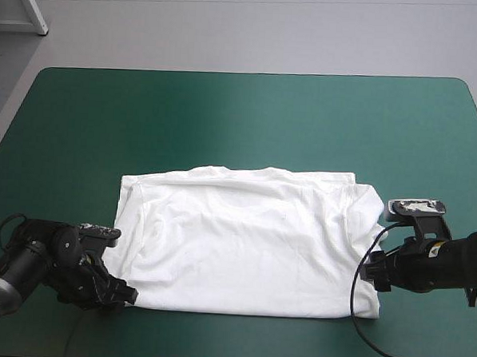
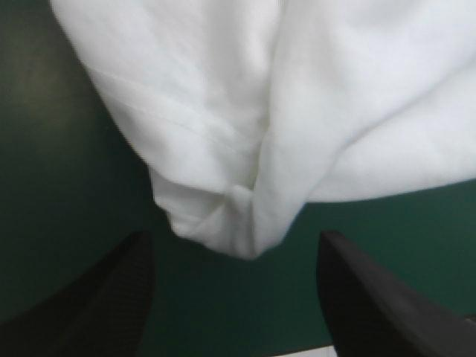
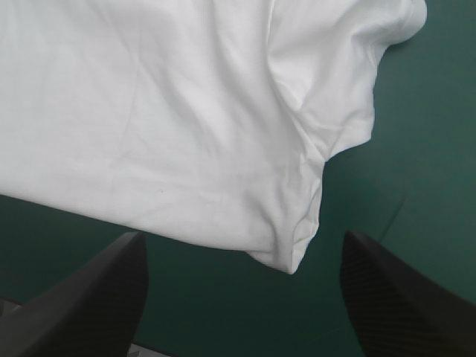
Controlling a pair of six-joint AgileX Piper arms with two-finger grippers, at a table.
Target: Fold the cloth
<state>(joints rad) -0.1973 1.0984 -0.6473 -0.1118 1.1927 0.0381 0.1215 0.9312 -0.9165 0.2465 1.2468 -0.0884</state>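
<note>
T-shirt [image 1: 243, 243] lies flat in a rough rectangle on the teal-green table [image 1: 225, 122], toward the near edge and between the arms. It looks light, limp and layered, so it will likely sag or slide apart unless every layer is pinched. Left gripper [image 2: 234, 242] and right gripper [image 3: 244, 238] are spread wide, holding nothing, the left just short of a near corner, the right still well above the other; those corners look the best hold.

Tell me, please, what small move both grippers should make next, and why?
Probably ease both forward and shut on the near corners: the left gripper and right gripper stand open, the left near one corner of the flat T-shirt, the right still well above the other, not yet held.
</note>
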